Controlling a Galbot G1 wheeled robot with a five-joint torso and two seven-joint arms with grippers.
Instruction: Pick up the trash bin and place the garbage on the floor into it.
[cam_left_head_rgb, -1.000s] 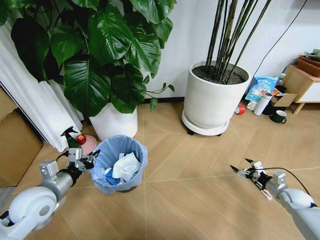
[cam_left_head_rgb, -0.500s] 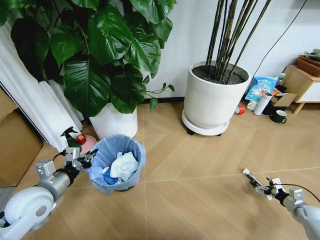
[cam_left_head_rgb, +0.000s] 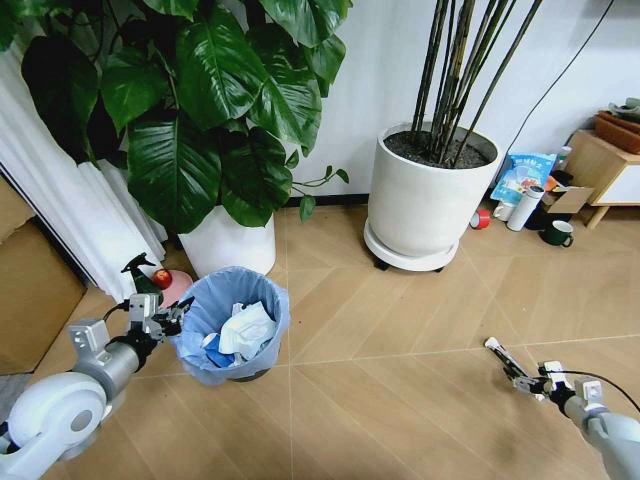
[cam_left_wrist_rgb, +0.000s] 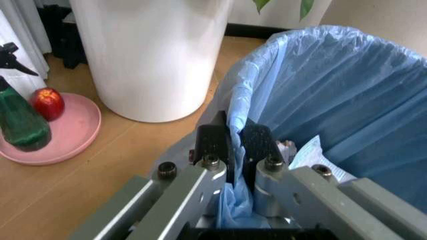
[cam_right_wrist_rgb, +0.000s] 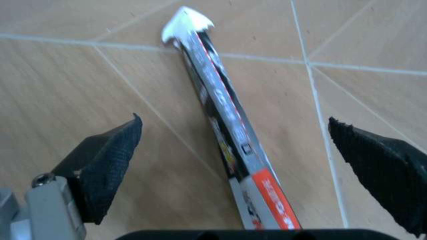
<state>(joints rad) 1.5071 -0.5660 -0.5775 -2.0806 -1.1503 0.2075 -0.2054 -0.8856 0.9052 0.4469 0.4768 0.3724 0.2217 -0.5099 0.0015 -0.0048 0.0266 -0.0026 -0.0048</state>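
We see the trash bin (cam_left_head_rgb: 232, 325) held up off the wooden floor (cam_left_head_rgb: 400, 400) just in front of the white plant pot (cam_left_head_rgb: 228, 243), its blue-lined rim clamped between the closed fingers of the left gripper (cam_left_wrist_rgb: 233, 142) on the side nearest the pink dish (cam_left_wrist_rgb: 60, 140). To the right lies open floor. There the right gripper (cam_right_wrist_rgb: 247, 165), its pads spread wide, straddles a thin strip of garbage (cam_right_wrist_rgb: 223, 117) lying flat on the boards.

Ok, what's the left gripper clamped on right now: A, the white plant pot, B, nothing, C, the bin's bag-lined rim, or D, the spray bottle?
C: in the left wrist view the left gripper has its fingers pinched on the blue-bagged rim of the bin, one inside and one outside.
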